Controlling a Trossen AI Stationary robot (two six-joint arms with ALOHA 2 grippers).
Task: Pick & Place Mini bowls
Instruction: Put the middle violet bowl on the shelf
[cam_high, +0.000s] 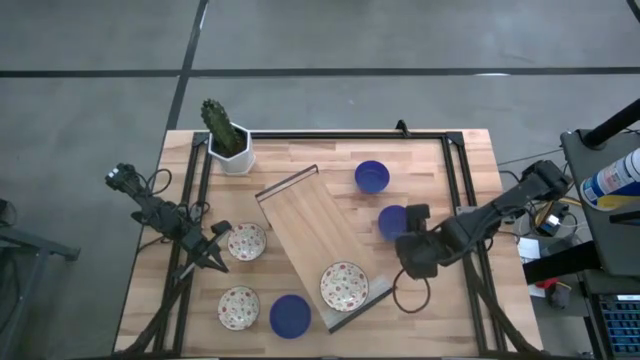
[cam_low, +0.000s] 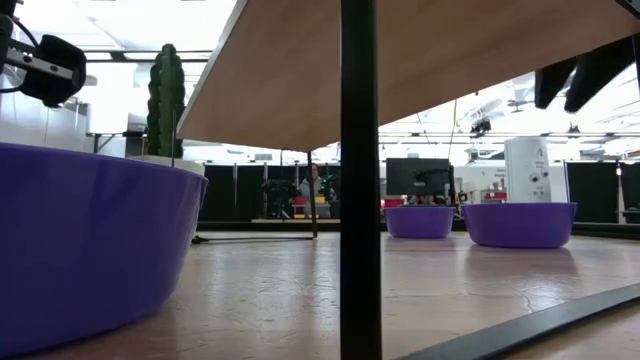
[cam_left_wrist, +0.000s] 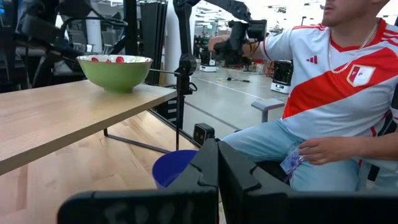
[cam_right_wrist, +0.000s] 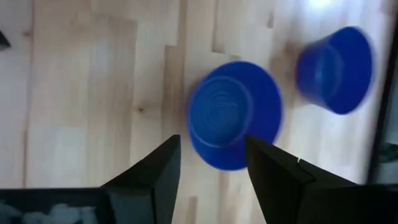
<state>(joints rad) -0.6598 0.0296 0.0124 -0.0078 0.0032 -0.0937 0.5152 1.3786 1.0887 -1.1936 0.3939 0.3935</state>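
Three blue mini bowls show in the high view: one at the far middle (cam_high: 372, 177), one right of the board (cam_high: 392, 220), one at the near edge (cam_high: 290, 316). Three floral mini bowls: two stand on the table at the left (cam_high: 247, 241) (cam_high: 239, 308), and one stands on the tilted wooden board (cam_high: 344, 287). My right gripper (cam_right_wrist: 211, 149) is open above the blue bowl right of the board (cam_right_wrist: 233, 115), its fingertips on either side of the bowl's rim and apart from it. My left gripper (cam_left_wrist: 217, 168) is shut and empty beside the upper left floral bowl.
A raised wooden board (cam_high: 310, 235) lies slantwise across the table's middle. A cactus in a white pot (cam_high: 228, 140) stands at the far left. A black frame (cam_high: 455, 180) runs around the table. A seated person (cam_left_wrist: 336, 99) shows beyond the table's near edge.
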